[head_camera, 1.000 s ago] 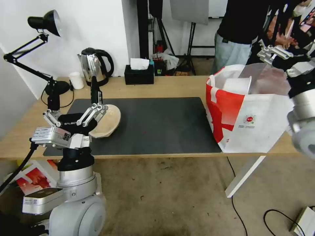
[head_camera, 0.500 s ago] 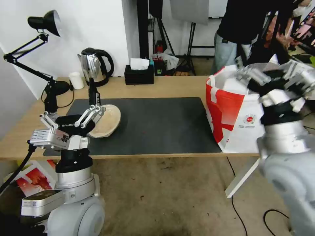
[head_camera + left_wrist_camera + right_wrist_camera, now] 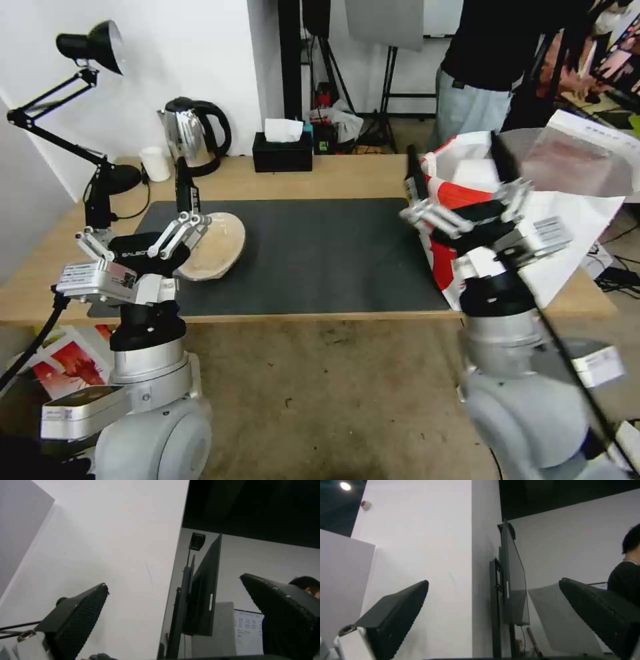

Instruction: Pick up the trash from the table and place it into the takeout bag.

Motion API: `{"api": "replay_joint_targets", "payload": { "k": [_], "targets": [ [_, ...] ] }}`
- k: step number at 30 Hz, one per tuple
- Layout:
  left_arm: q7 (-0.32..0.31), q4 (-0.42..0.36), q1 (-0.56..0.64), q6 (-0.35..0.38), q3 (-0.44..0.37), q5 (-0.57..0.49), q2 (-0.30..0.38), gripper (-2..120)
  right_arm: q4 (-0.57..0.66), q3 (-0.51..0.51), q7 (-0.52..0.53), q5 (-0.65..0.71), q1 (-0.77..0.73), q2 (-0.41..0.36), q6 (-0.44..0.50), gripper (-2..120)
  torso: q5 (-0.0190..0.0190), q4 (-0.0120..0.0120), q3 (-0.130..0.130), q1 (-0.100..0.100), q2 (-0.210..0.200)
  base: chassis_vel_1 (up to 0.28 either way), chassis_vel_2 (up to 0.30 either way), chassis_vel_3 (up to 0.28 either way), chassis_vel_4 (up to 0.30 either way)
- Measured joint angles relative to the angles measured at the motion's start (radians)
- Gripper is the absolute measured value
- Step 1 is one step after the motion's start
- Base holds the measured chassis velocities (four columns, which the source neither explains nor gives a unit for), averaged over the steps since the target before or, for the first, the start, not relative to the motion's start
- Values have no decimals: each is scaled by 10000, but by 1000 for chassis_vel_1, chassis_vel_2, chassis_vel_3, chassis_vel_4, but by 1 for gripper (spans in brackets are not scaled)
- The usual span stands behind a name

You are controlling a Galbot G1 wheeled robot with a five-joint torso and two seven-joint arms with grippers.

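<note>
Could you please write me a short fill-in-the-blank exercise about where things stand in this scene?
1. The beige lid lies on the dark grey ____.
2. The takeout bag stands at the table's ____ end.
3. Both the left gripper and the right gripper have their fingers ____.
4. The black tissue box sits beside the ____.

Missing words: mat; right; open; kettle

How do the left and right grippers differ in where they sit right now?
The left gripper is over the mat's left end beside the beige lid; the right gripper is at the mat's right end, in front of the takeout bag. Both point upward, fingers spread, holding nothing.
</note>
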Motion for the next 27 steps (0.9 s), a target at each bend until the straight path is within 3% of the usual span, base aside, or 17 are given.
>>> {"api": "replay_joint_targets", "payload": {
  "k": [12, 27],
  "targets": [
    [0, 75, -31, 3, 12, 7, -71, 100, -554, -1005, -112, -1585, -199, 1175, 379, 100, 1, 0, 0, 0, 0, 0, 0, 0, 0],
    [7, 74, -20, 95, 5, -6, 15, 100, -659, -1151, -155, -2200, -329, 1612, 612, 100, 1, -1, 0, -1, 0, 0, 0, 0, 0]
  ]
}}
